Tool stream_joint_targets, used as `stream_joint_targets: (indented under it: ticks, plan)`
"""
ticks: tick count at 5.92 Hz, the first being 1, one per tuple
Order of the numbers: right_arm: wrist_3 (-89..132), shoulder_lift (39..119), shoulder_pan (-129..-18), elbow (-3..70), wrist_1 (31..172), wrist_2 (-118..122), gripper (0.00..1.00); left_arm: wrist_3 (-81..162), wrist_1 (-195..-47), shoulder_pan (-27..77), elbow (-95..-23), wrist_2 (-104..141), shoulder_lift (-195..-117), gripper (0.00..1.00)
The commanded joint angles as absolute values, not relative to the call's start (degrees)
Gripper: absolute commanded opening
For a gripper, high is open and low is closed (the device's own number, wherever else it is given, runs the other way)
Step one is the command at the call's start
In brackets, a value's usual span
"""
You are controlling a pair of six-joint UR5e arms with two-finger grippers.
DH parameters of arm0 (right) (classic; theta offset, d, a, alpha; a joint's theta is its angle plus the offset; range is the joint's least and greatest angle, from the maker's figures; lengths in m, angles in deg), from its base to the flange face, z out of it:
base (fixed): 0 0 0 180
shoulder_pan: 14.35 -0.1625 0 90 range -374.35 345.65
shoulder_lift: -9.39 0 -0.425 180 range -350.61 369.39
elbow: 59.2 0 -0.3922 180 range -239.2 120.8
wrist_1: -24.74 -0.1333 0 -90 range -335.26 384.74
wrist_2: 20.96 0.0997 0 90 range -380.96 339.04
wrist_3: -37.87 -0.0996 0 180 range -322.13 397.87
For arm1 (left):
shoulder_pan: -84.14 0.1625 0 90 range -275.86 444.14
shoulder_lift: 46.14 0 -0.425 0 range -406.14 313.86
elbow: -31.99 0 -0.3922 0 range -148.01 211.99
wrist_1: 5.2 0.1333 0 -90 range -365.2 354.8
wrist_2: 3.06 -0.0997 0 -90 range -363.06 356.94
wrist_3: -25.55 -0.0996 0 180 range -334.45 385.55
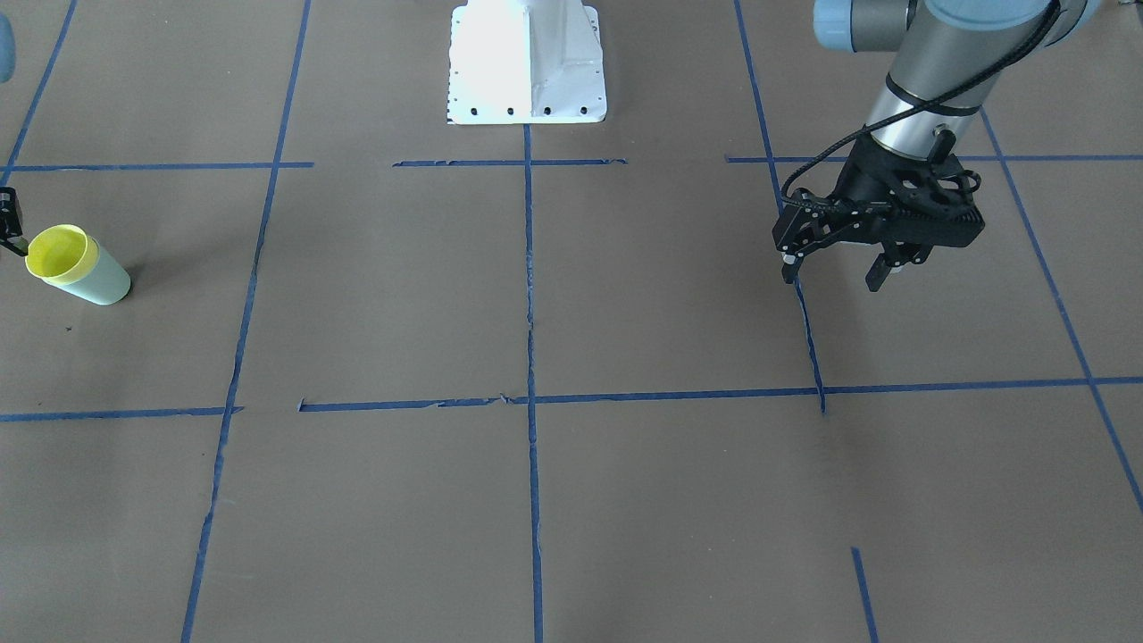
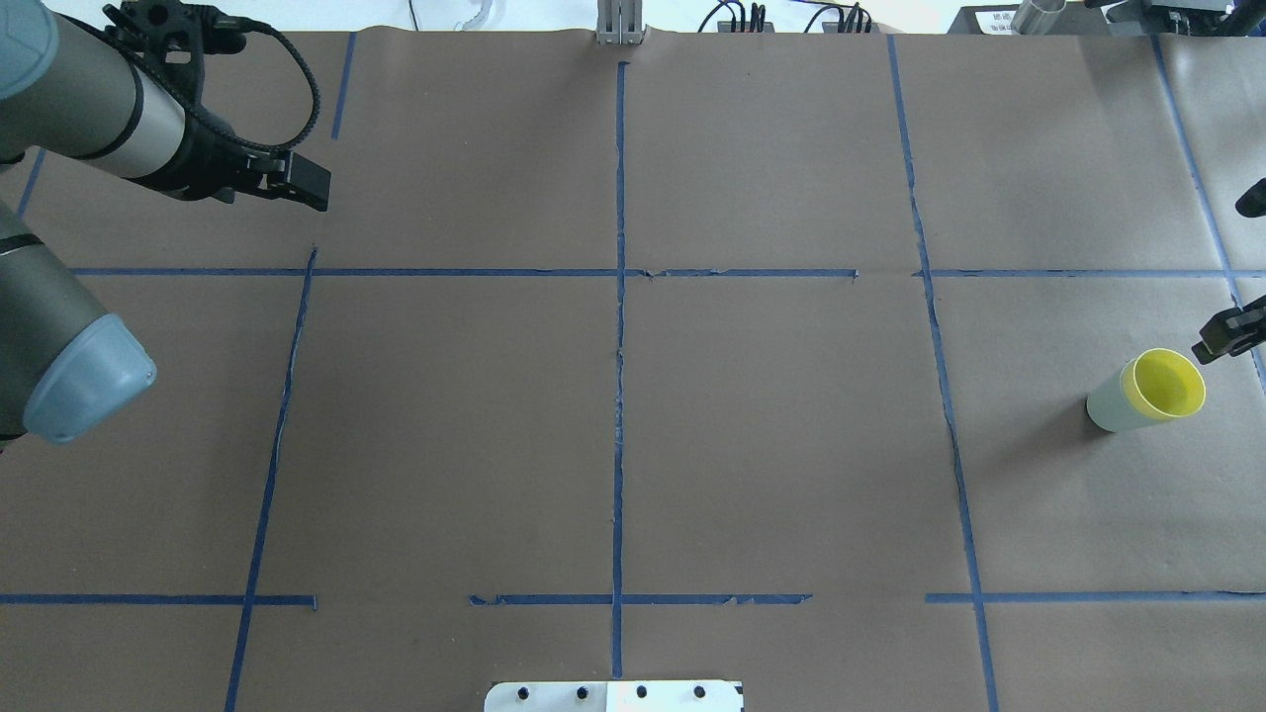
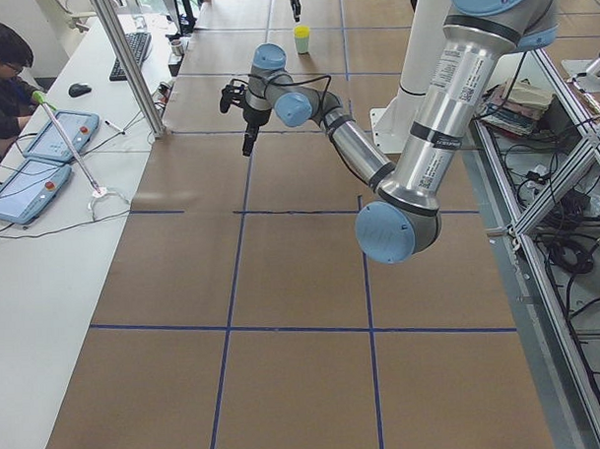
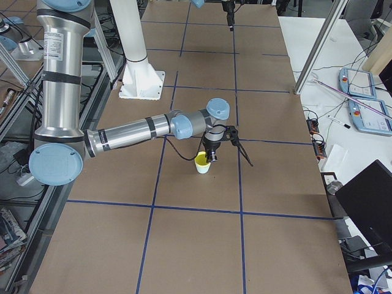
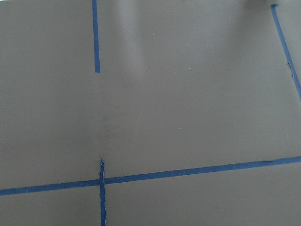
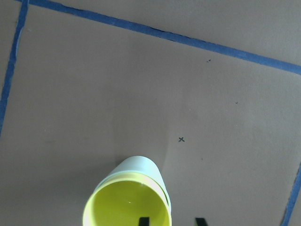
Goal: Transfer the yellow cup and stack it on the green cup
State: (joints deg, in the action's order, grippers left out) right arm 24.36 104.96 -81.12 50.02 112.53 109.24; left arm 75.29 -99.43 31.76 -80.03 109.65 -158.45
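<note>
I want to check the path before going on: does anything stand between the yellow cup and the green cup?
Nothing visible does. The yellow cup already sits nested inside the green cup, only its rim showing; the right tool hangs close by that rim.

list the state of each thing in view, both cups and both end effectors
bright yellow plastic cup: upright, nested in the green cup, rim above it, empty
pale mint-green plastic cup: upright on the table, holding the yellow cup
left end effector: open, empty, above the table, far from the cups
right end effector: nearly closed, starting to open, fingertips at the yellow cup's rim, not clamping it
</note>
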Motion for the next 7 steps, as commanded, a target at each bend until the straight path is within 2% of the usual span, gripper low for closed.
stream_joint_targets:
  ticks: [1, 2, 4, 5, 7]
  plan:
    - [26.3, 106.7, -81.8, 50.0, 112.4, 109.2, 1.00, 73.6, -99.1, 31.7, -80.0, 113.1, -157.2, 1.00]
    - [30.5, 108.3, -84.3, 50.0, 112.4, 109.1, 1.00, 66.5, -98.8, 30.5, -79.8, 113.6, -155.8, 1.00]
    - [38.8, 113.8, -93.0, 50.7, 112.5, 109.5, 1.00, 45.5, -97.6, 19.3, -78.1, 122.7, -149.4, 1.00]
    - [39.5, 116.8, -95.4, 51.6, 113.2, 109.6, 1.00, 31.8, -92.3, 12.7, -75.4, 128.1, -148.6, 1.00]
    - [38.9, 117.5, -96.3, 51.3, 113.6, 109.7, 1.00, 11.9, -79.6, 3.0, -73.0, 128.9, -145.0, 1.00]
